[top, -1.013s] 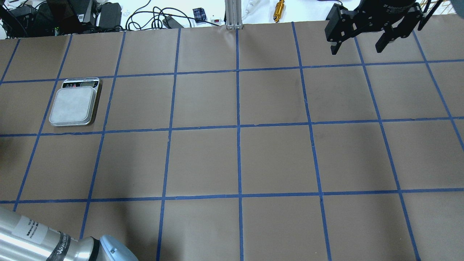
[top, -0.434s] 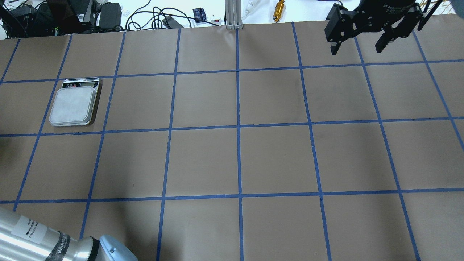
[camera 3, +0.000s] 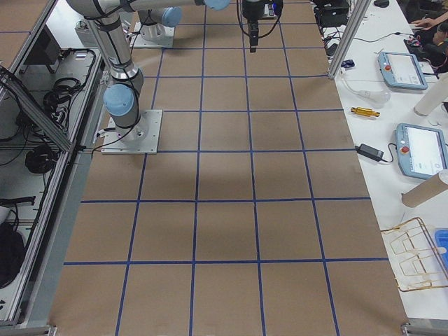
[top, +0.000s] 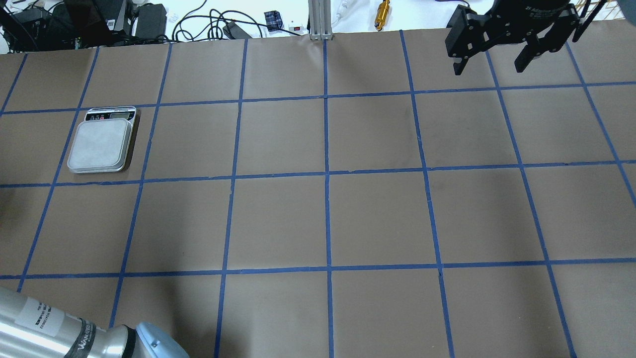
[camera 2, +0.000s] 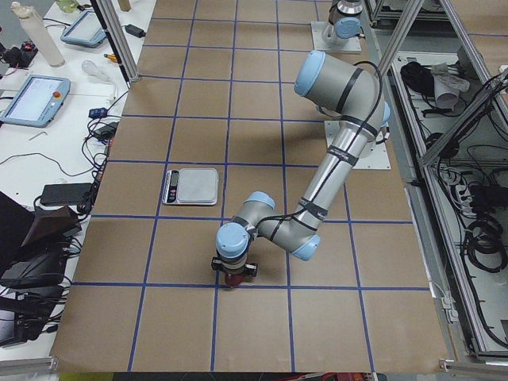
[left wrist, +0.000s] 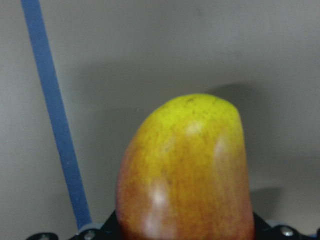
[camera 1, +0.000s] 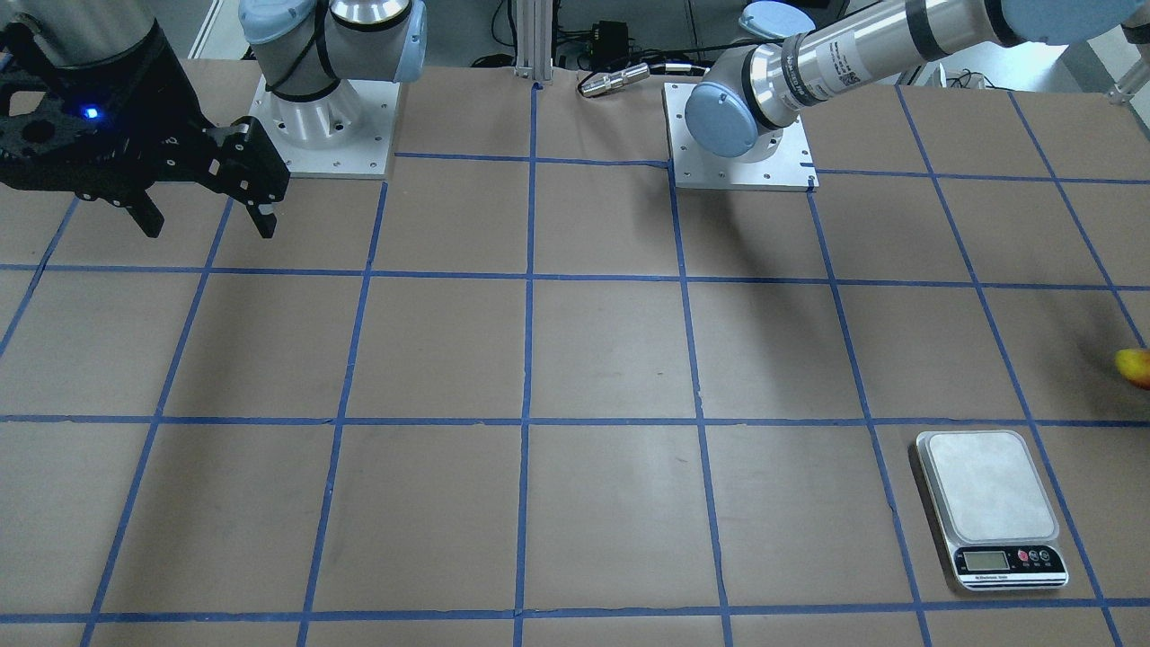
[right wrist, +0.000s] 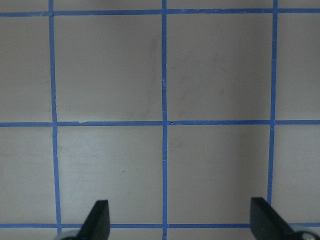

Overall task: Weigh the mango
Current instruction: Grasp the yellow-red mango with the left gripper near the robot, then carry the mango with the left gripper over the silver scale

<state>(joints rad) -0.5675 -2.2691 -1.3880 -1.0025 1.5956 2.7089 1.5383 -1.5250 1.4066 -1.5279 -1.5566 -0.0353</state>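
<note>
Yellow-red mango (left wrist: pixel 185 170) is beside blue tape line (left wrist: pixel 55 125), apart from scale (top: pixel 102 144).

the mango (camera 1: pixel 1135 367) is left of the scale (camera 1: pixel 991 503), apart from it.

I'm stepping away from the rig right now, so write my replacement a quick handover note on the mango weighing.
Left gripper: down over the mango near the left end of the table; gripping it.
Right gripper: open, empty, hovering over the far right side.
Digital scale: on the left side, platform bare.
Done: left arm is at the mango.
Left: lift the mango, set it on the scale's platform, release, read the display.
</note>
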